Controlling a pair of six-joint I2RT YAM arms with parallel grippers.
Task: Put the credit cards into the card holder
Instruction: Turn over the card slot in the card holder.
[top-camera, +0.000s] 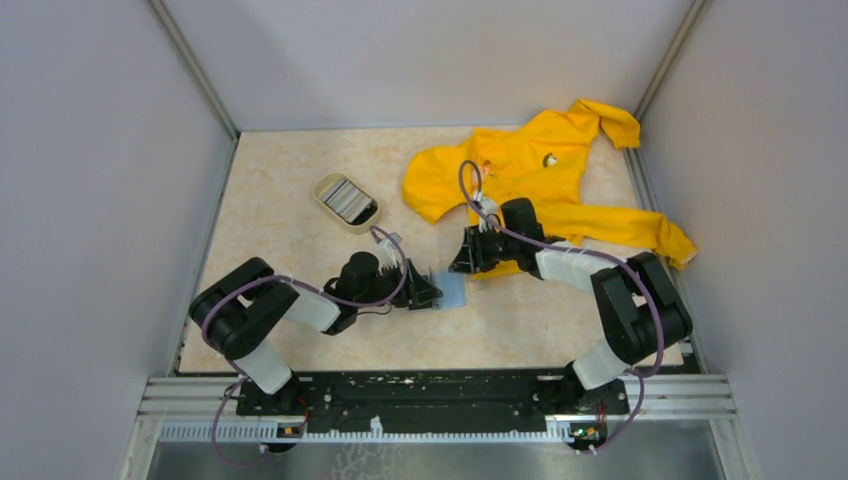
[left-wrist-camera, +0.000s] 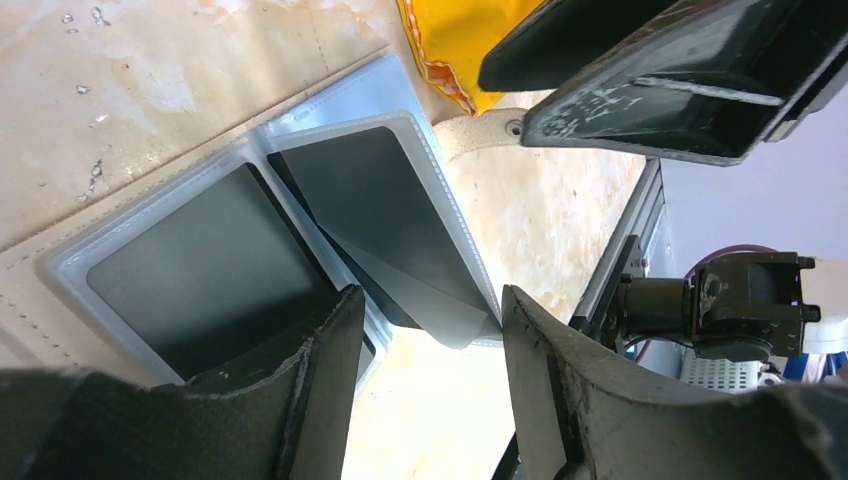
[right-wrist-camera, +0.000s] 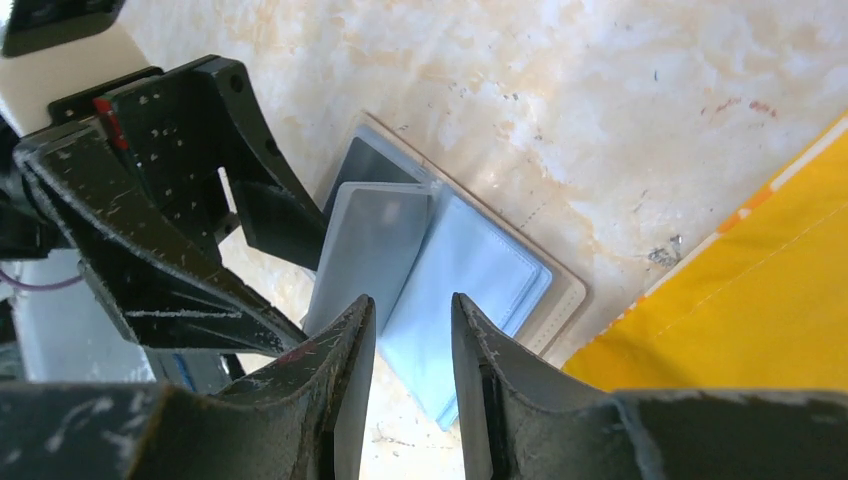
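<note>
Nearest, at the bottom of the left wrist view: left gripper (left-wrist-camera: 432, 305), parted fairly wide and empty, straddling the lower corner of a raised clear sleeve; cannot tell whether touching it. Just beyond, mid-frame: card holder (left-wrist-camera: 330, 110), open flat on the table (left-wrist-camera: 150, 60), with a dark grey card (left-wrist-camera: 190, 270) behind one sleeve and another dark face behind the raised one. Light blue card not told apart from the pale blue sleeves. Opposite, at the bottom of its own wrist view: right gripper (right-wrist-camera: 412, 305), parted narrowly, nothing between the fingers, poised over the holder's lower edge. Probably the seating step, so: steady the holder's edge with the left fingers, press the card home along its long side with one right fingertip, go low and slow, avoid snagging the sleeve lip or shoving the holder. Farther back in the top view: a beige tray (top-camera: 330, 185) upper left of centre, a yellow garment (top-camera: 530, 160) upper right.
</note>
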